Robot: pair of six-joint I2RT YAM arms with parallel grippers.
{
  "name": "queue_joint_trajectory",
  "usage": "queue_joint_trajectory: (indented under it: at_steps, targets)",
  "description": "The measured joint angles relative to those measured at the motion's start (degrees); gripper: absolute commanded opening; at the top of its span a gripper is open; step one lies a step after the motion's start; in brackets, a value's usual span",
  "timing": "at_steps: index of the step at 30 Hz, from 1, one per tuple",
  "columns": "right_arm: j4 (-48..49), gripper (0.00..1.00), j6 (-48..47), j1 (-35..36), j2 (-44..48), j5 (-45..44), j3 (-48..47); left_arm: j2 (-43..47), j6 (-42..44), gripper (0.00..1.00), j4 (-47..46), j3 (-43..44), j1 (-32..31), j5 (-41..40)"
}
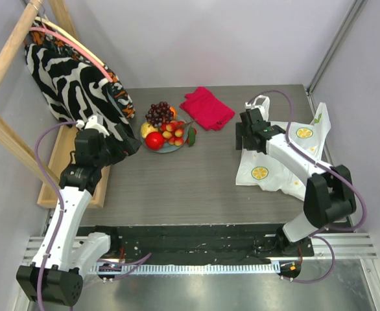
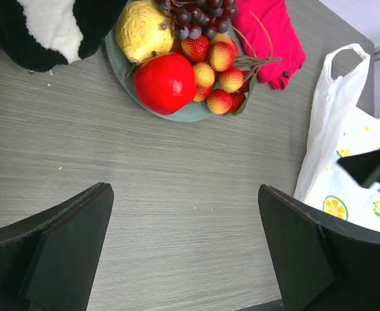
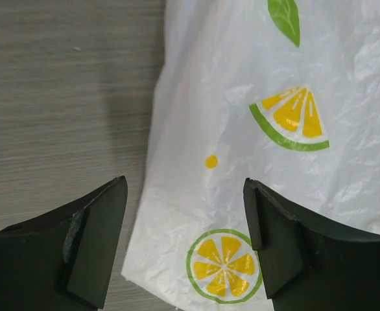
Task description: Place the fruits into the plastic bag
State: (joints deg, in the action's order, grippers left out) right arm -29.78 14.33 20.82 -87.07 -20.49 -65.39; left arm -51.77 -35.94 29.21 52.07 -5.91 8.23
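Note:
The fruits lie on a grey-green plate (image 1: 170, 148) at the back middle of the table: dark grapes (image 1: 159, 113), a red apple (image 1: 154, 140), a yellow fruit (image 1: 147, 129) and small red-yellow fruits (image 1: 174, 134). The left wrist view has the apple (image 2: 165, 83), the yellow fruit (image 2: 143, 30) and the small fruits (image 2: 217, 71) ahead. My left gripper (image 1: 130, 146) (image 2: 185, 240) hangs open just left of the plate, over bare table. The plastic bag (image 1: 287, 162) (image 3: 255, 129) lies flat on the right. My right gripper (image 1: 246, 137) (image 3: 185, 240) is open low over the bag's left edge, nothing pinched.
A crimson cloth (image 1: 206, 107) (image 2: 268, 32) lies behind the plate. Zebra-striped clothing hangs from a wooden rack (image 1: 8, 65) at the left, close behind my left gripper. The rack's base (image 1: 54, 175) runs along the table's left side.

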Motion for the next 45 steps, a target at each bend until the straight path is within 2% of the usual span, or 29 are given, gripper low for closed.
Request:
queue_joint_trajectory:
  at_steps: [6, 15, 20, 28, 30, 31, 33, 34, 38, 40, 45]
  targets:
    - [-4.9, 0.81, 1.1, -0.6, -5.6, -4.5, -0.7, 1.9, -0.2, 1.00, 0.2, -0.9, 0.0, 0.4]
    - [-4.1, 0.80, 0.8, -0.8, -16.5, -5.0, -9.0, 1.7, -1.2, 1.00, 0.2, -1.6, 0.0, 1.1]
    - [-3.7, 0.62, 0.6, -1.4, -20.7, -4.3, -11.9, 1.7, -1.4, 1.00, 0.2, -2.3, 0.0, 1.2]
    - [-1.7, 0.54, 0.1, -2.4, -24.3, -1.9, -13.3, -0.8, -1.6, 1.00, -0.6, -2.5, 0.0, 3.1]
    - [-1.6, 0.41, 0.1, -3.0, -25.1, -1.2, -13.5, -2.2, -1.5, 1.00, -0.9, -2.5, 0.0, 4.2]
    - [-1.6, 0.30, 0.0, -3.3, -25.5, -0.6, -13.5, -2.8, -1.4, 1.00, -1.0, -2.5, 0.0, 4.9]
    - [-1.6, 0.20, -0.6, -4.0, -25.6, 0.8, -13.5, -3.4, -1.2, 1.00, -1.6, -2.5, 0.0, 6.2]
    - [-1.5, 0.10, -1.0, -4.3, -25.6, 1.6, -13.5, -3.5, -1.1, 1.00, -1.9, -2.5, 0.0, 6.8]
    - [0.7, 0.08, -3.6, -5.3, -24.5, 8.3, -12.5, -3.5, -1.1, 1.00, -3.6, -2.5, -0.5, 9.3]
    - [2.4, 0.08, -5.1, -5.6, -21.6, 14.4, -9.9, -3.5, -1.2, 1.00, -4.3, -2.5, -1.3, 10.0]
    - [7.8, 0.05, -6.7, -5.0, -7.0, 29.0, -0.7, -4.9, -2.7, 1.00, -8.3, -2.5, -5.9, 11.1]
